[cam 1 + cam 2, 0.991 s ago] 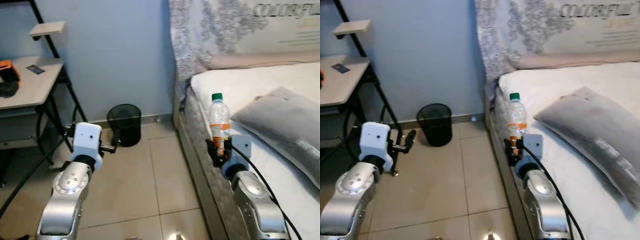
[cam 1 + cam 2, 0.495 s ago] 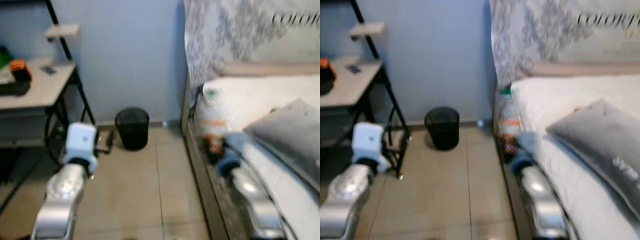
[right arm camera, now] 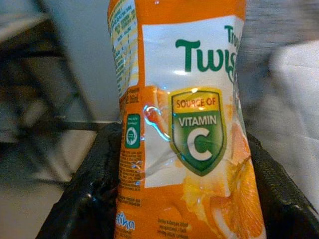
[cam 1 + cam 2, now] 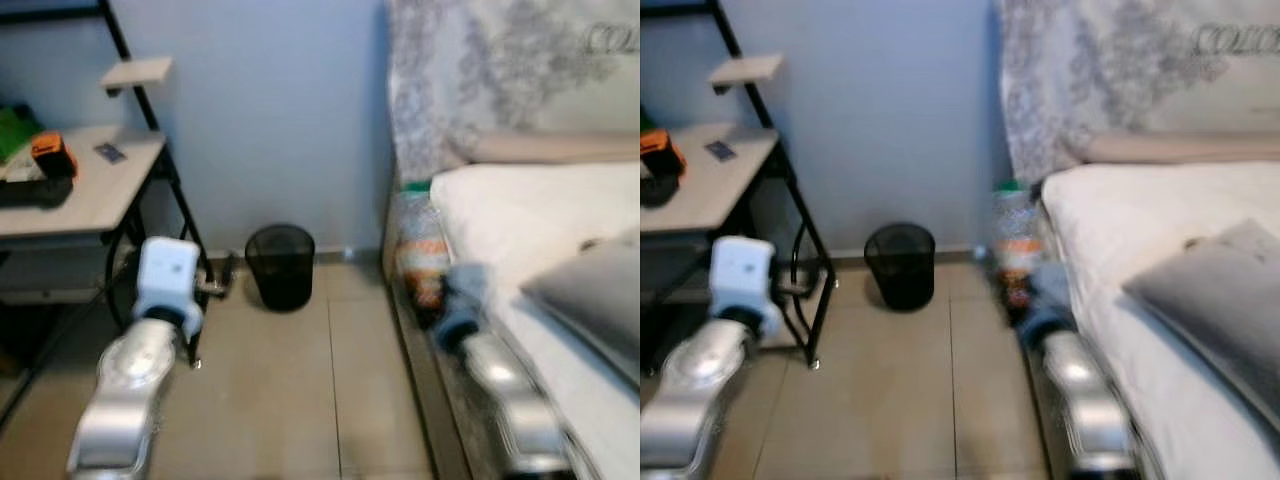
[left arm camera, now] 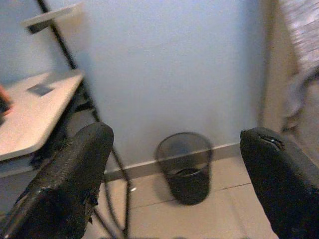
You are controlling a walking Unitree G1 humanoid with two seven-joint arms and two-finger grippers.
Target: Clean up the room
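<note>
My right gripper [image 4: 428,296] is shut on a clear plastic bottle [image 4: 420,250] with an orange label and green cap, held upright beside the bed edge. In the right wrist view the bottle [image 3: 184,124] stands between both black fingers [image 3: 84,194], its label reading vitamin C. A black mesh wastebasket [image 4: 281,266] stands on the tiled floor against the blue wall, and it lies ahead between the fingers in the left wrist view [image 5: 185,167]. My left gripper [image 4: 225,278] is raised left of the basket, open and holding nothing.
A bed [image 4: 520,220] with white sheet and grey pillow [image 4: 600,300] fills the right. A light desk [image 4: 70,190] on a black frame stands at the left with an orange item [image 4: 48,155] on it. Beige floor tiles [image 4: 290,390] lie between them.
The whole picture has shifted right and blurred, so the camera has turned left. The wastebasket now sits nearer the middle. My right gripper still holds the bottle.
</note>
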